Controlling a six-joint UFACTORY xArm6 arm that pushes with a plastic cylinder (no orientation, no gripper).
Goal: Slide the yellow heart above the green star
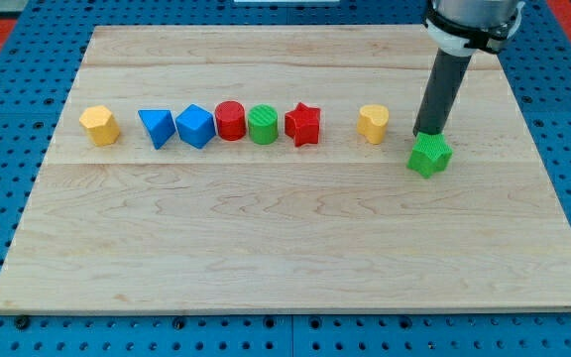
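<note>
My tip (429, 132), a bare rod with no fingers, touches the far edge of the green star (430, 156), the yellow heart (372, 124) just left on the bench (295, 258).

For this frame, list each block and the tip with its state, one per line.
yellow heart: flat, left of the green star, apart
green star: flat, at the tip
my tip: down, at the star's top edge
red star: flat, in the row
yellow hexagon: flat, alone at the left
</note>
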